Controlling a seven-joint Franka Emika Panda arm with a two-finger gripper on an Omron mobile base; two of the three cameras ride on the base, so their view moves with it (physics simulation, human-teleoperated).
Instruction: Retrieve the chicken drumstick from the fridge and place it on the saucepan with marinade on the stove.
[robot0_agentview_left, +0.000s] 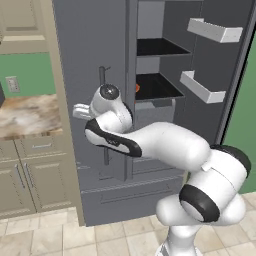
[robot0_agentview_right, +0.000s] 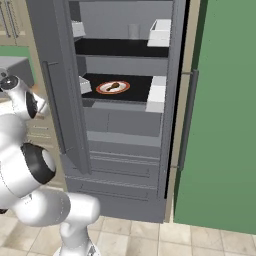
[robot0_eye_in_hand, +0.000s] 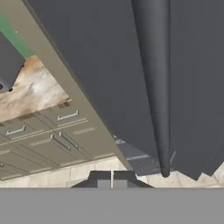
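chicken drumstick (robot0_agentview_right: 113, 87) lying on an orange-rimmed plate (robot0_agentview_right: 123, 84) on the fridge (robot0_agentview_right: 125, 140) middle shelf, long axis running roughly left-right along the shelf. sits inside the open right half, deeper in and to the right of the gripper (robot0_eye_in_hand: 112, 176), beyond the partly open left door. gripper fully shut, empty, just by the left door's bar handle (robot0_eye_in_hand: 154, 87), not clearly touching it. probably needs swinging right around the door edge, then reopening.

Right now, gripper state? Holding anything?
Gripper: shut, fingertips together with nothing between them. It sits by the fridge door handle without gripping it.
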